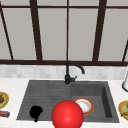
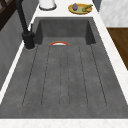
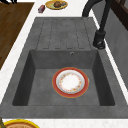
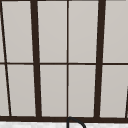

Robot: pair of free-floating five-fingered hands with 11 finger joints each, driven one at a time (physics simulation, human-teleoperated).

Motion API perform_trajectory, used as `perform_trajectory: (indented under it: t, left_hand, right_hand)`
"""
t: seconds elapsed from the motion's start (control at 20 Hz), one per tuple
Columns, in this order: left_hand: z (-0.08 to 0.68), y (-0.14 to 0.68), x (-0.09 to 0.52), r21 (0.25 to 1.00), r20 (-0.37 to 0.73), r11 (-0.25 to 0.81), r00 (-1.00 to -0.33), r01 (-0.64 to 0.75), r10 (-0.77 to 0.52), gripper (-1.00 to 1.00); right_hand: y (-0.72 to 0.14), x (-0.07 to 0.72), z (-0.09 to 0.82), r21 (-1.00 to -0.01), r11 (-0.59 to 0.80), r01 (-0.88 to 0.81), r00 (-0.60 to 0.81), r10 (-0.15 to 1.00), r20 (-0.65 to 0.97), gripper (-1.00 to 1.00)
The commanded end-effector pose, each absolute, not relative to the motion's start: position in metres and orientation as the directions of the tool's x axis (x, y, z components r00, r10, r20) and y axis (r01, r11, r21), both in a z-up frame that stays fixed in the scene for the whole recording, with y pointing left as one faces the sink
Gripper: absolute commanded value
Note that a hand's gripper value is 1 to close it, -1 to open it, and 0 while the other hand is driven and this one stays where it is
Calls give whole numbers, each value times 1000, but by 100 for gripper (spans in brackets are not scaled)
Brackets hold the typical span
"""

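Just right of hand (image 1: 35, 112) — white plate with orange-red rim (image 1: 67, 114)

White plate (image 3: 70, 82) with orange-red patterned rim, flat on the sink basin (image 3: 40, 85) floor.

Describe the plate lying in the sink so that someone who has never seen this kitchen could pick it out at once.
Start at the dark grey sink under the window, with its black faucet at the back edge. The plate lies flat on the floor of the deep basin, beside the ribbed drainboard. Unlike the yellow plates on the white counter, it has a red-orange rim, a white centre and carries no food.
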State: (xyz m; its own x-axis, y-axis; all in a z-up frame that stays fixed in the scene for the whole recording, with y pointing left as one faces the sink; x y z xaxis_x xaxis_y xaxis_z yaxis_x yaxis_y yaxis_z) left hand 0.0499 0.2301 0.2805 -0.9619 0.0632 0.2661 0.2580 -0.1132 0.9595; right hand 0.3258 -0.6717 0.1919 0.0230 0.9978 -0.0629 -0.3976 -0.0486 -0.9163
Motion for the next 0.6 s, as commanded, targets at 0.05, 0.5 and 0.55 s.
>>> perform_trajectory:
  t: [0.05, 0.5, 0.55]
  left_hand:
    - [281, 230, 50, 959, 266, -113, -962, 258, 63, 0]
    - [281, 230, 50, 959, 266, -113, -962, 258, 63, 0]
    - [281, 230, 50, 959, 266, -113, -962, 258, 63, 0]
  right_hand:
    - [-667, 325, 191, -908, 28, -417, 157, 987, -42, -100]
    - [-660, 325, 189, -909, 23, -416, 330, 935, -127, -100]
    - [-659, 325, 189, -909, 26, -416, 349, 928, -133, -100]
